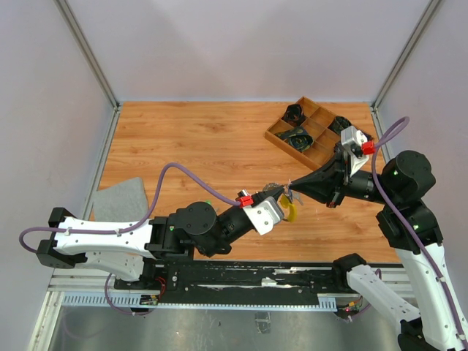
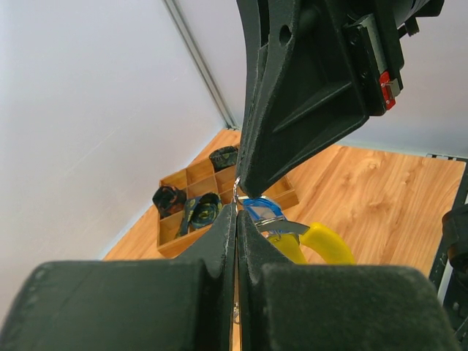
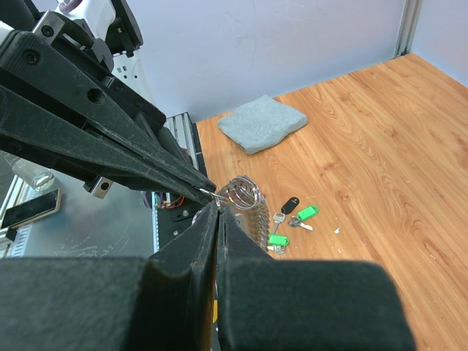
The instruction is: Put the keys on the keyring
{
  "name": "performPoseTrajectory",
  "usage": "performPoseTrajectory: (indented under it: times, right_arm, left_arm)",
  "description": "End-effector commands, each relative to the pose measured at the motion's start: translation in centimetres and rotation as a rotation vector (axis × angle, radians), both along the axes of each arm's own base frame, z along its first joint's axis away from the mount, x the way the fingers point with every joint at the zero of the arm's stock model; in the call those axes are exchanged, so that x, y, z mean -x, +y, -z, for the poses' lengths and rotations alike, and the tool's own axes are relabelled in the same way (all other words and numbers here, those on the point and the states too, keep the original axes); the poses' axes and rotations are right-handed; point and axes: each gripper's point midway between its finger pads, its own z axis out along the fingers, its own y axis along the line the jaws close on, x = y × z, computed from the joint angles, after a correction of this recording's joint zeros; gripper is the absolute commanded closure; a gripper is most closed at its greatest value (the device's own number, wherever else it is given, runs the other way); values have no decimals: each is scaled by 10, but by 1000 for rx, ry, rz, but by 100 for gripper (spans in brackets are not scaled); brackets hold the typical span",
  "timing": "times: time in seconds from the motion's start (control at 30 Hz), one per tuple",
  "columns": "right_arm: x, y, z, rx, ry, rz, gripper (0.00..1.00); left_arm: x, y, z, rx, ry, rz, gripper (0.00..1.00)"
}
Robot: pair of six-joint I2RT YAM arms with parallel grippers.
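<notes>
Both the left pincer (image 2: 235, 218) and the right pincer (image 3: 218, 217) are pinching shut, tip to tip, on the thin wire of the keyring (image 3: 245, 191), which is hanging above the worktop (image 3: 365, 146) with a blue-tagged key (image 2: 256, 208) and its yellow curved piece (image 2: 325, 243) beside it. The coil is looking light, springy and slippery, so holding near a free wire end is likely serving best; the loose keys (image 3: 307, 213) lying below are asking for a grip on their plastic heads. No writing is showing legibly.
</notes>
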Motion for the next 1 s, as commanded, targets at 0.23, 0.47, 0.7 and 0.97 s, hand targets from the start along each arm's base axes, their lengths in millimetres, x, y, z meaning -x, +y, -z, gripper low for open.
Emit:
performPoseTrajectory:
  times: [0.23, 0.47, 0.7, 0.97]
  right_arm:
    - [-6, 0, -10, -11, 0, 36, 99]
    - [-12, -1, 0, 16, 39, 59, 99]
    - [-12, 0, 6, 30, 64, 50, 100]
    - [-10, 1, 8, 33, 64, 35, 92]
  left_arm:
    - [6, -2, -21, 73, -4, 23, 99]
    - [6, -4, -20, 70, -4, 24, 99]
    - [5, -4, -20, 70, -4, 22, 99]
    - [6, -5, -21, 77, -1, 29, 100]
